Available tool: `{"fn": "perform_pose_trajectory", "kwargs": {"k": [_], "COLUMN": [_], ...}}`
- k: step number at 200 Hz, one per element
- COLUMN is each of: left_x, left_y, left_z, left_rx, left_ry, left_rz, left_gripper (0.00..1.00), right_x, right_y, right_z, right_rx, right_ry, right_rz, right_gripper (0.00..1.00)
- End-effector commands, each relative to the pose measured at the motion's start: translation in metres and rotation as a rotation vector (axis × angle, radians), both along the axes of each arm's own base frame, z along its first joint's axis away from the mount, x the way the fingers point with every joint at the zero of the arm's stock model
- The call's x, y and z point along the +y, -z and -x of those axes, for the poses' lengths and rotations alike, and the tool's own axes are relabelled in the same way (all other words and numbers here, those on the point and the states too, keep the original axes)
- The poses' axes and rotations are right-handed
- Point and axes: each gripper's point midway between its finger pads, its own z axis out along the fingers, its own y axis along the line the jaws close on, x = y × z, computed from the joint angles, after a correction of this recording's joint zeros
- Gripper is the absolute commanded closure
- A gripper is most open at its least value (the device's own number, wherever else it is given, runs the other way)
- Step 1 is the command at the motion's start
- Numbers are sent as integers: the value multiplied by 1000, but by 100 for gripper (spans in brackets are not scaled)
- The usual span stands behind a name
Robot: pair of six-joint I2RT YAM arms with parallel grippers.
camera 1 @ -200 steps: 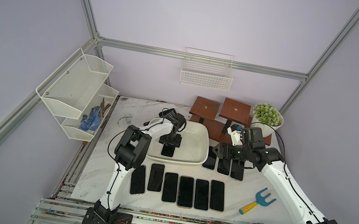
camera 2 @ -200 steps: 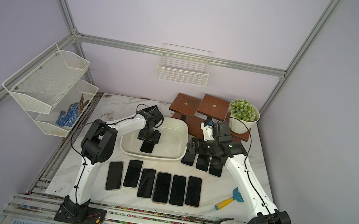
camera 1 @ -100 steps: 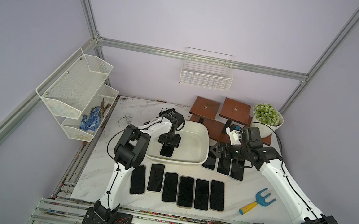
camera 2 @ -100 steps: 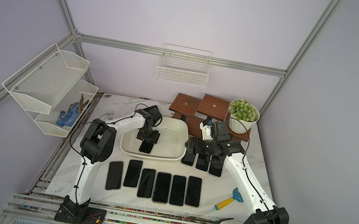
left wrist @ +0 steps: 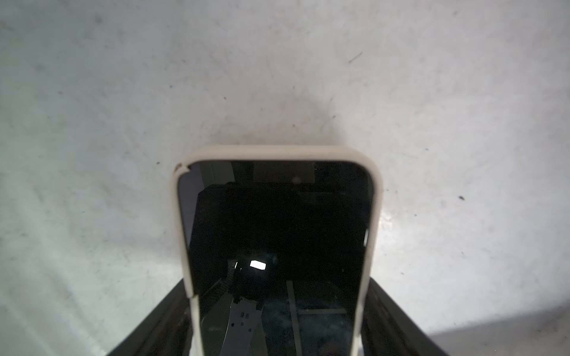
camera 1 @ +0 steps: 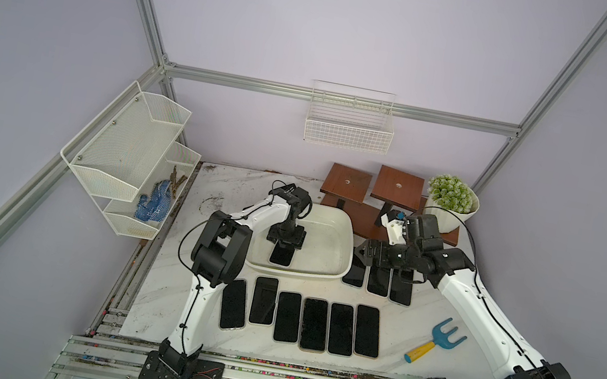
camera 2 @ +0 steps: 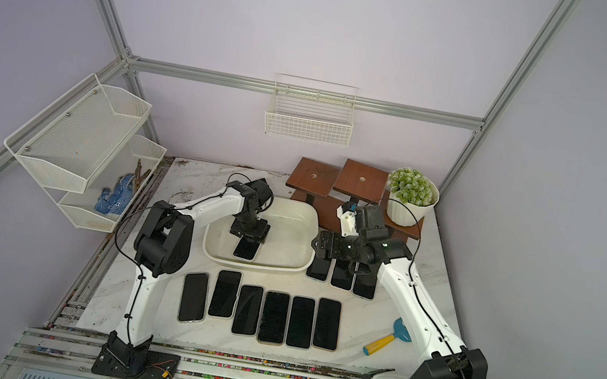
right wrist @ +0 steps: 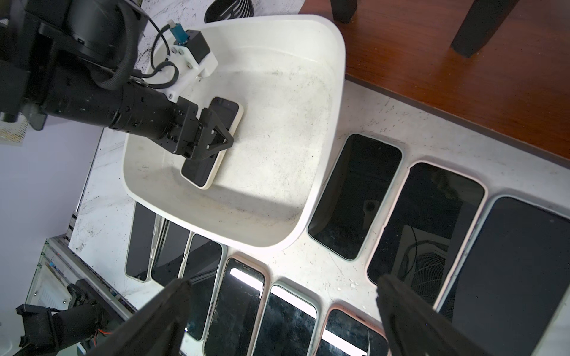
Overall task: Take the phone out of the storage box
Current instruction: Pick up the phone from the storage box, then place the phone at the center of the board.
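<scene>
The storage box (camera 1: 347, 233) (camera 2: 312, 221) (right wrist: 341, 64) is a shallow white tub at mid-table. One phone (camera 1: 280, 256) (camera 2: 245, 250) (left wrist: 277, 234) (right wrist: 200, 174), black-screened in a cream case, lies inside it near the front wall. My left gripper (camera 1: 285, 243) (camera 2: 249, 236) (left wrist: 277, 286) (right wrist: 216, 135) reaches down into the box and is shut on the phone, a finger against each long side. My right gripper (camera 1: 362, 251) (camera 2: 315, 243) (right wrist: 282, 286) hovers open and holding nothing just right of the box, above the phones laid there.
Three phones (camera 1: 378, 279) lie right of the box, and a row of several phones (camera 1: 314, 323) lies in front of it. A blue-and-yellow garden fork (camera 1: 435, 340) is at front right. Wooden stands (camera 1: 369, 187) and a potted plant (camera 1: 452, 200) stand behind.
My right gripper has drifted slightly left toward the box. The left gripper and the phone have barely moved.
</scene>
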Motion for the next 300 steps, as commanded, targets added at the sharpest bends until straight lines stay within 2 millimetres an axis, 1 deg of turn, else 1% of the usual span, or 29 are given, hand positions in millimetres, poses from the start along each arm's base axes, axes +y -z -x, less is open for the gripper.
{"fn": "perform_pose_trajectory", "kwargs": {"k": [1, 19, 29, 71, 92, 112, 140, 167, 195, 211, 226, 242, 270, 300], "left_x": [1, 6, 10, 33, 51, 77, 118, 158, 191, 205, 213, 218, 216, 215], "left_y": [-87, -111, -121, -155, -171, -173, -165, -157, -147, -140, -129, -118, -94, -60], "left_z": [-15, -14, -12, 5, 14, 28, 55, 79, 99, 106, 109, 108, 94, 78], "left_rx": [-166, -194, -204, -237, -260, -253, -234, -218, -205, -197, -178, -158, -130, -77], "left_ry": [12, 1, -8, -74, -127, -199, -286, -369, -437, -463, -477, -489, -495, -493], "left_rz": [70, 79, 82, 100, 100, 93, 57, 35, 7, -4, -12, -17, 4, 5], "left_gripper": [58, 58, 58, 58, 58, 58, 58, 58, 58, 58, 58, 58, 58, 58], "right_x": [5, 9, 11, 24, 33, 43, 55, 62, 66, 68, 69, 68, 65, 59], "right_y": [-6, -7, -6, -4, -2, 0, 3, 5, 9, 12, 12, 13, 13, 12], "right_z": [-2, -3, -4, -9, -10, -10, -7, -4, 0, 4, 6, 8, 11, 16], "right_rx": [-34, -39, -40, -41, -35, -29, -26, -23, -15, -10, -10, -6, -6, -9], "right_ry": [6, 1, -3, -36, -58, -84, -117, -137, -151, -156, -158, -160, -155, -144], "right_rz": [-24, -34, -38, -42, -43, -41, -32, -27, -25, -23, -23, -18, -9, 7], "right_gripper": [1, 1, 1, 1, 1, 1, 1, 1, 1, 1, 1, 1, 1, 1]}}
